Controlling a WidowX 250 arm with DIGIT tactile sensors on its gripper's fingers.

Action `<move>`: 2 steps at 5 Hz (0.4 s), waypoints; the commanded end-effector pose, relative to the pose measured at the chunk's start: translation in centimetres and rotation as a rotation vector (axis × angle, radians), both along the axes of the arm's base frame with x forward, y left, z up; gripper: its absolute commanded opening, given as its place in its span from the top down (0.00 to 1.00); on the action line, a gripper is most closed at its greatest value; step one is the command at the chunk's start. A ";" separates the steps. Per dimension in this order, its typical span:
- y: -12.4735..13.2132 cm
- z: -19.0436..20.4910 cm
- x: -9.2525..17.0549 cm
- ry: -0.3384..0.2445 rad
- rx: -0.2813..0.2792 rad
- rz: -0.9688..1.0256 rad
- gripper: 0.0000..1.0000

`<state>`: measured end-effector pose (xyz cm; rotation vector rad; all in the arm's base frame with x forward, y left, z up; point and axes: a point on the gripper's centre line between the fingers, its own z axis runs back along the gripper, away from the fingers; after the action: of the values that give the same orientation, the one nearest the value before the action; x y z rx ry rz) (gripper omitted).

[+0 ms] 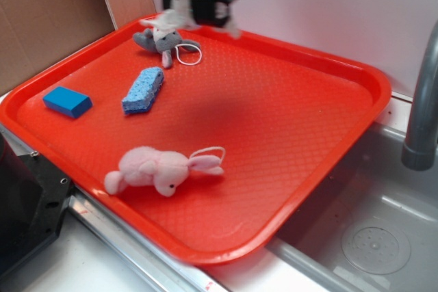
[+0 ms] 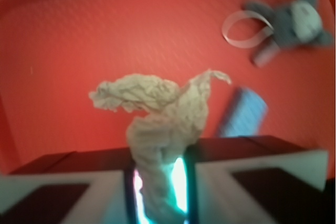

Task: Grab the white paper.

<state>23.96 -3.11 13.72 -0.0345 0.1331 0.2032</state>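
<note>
The white paper (image 2: 157, 108) is a crumpled wad with a twisted tail, and it hangs lifted above the red tray (image 2: 79, 35). My gripper (image 2: 160, 182) is shut on the paper's lower end, its two fingers pressed close on either side. In the exterior view the gripper (image 1: 198, 1) hovers over the tray's far edge, with the white paper (image 1: 179, 13) dangling from it as a blurred pale shape just above the grey-and-white plush.
A grey-and-white plush toy (image 1: 163, 39) with a string loop lies at the tray's far side. A blue sponge (image 1: 143, 90), a blue block (image 1: 68, 101) and a pink plush bunny (image 1: 161, 169) lie on the red tray (image 1: 287, 100). A sink (image 1: 376, 237) with a faucet (image 1: 423, 100) lies to the right.
</note>
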 end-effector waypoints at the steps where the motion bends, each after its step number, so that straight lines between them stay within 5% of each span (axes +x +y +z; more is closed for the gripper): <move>1: 1.4 1.8 -5.6 -0.061 0.047 0.026 1.00; 2: 0.8 1.1 -7.2 -0.073 0.052 0.064 1.00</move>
<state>16.27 -2.38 14.34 0.0128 0.0859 0.2733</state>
